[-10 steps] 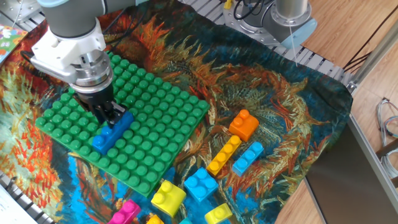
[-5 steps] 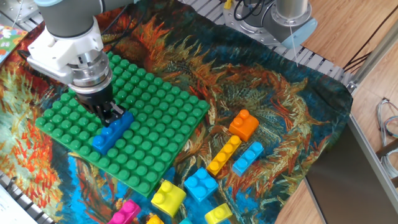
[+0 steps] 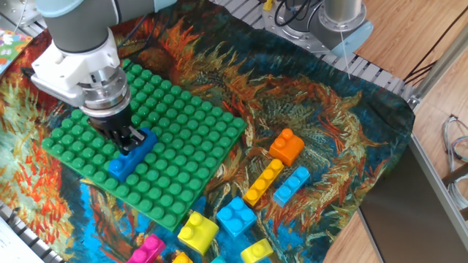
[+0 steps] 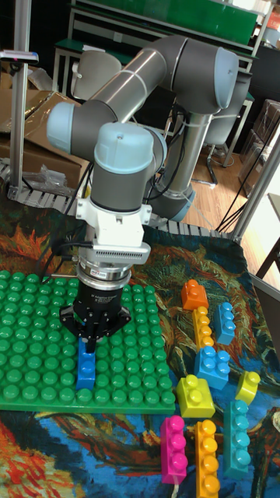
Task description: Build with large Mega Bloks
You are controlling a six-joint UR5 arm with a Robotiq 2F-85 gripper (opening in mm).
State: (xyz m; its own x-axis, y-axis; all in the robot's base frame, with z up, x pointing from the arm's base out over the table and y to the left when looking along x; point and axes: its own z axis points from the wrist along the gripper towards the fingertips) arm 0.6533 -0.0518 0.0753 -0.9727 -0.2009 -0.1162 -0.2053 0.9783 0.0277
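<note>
A long blue Mega Blok sits pressed onto the green studded plate, near the plate's front edge. My gripper stands upright over the blok's middle, its dark fingers drawn together there. Loose Mega Bloks lie on the cloth to the right: an orange one, a long yellow-orange one, a long light blue one, a square light blue one, a yellow one and a pink one.
A patterned cloth covers the table. The robot's base stands at the far edge. A wooden floor edge and cables are to the right. More bloks lie at the front right.
The arm's wrist has shifted slightly. The blue blok has stayed in place on the plate.
</note>
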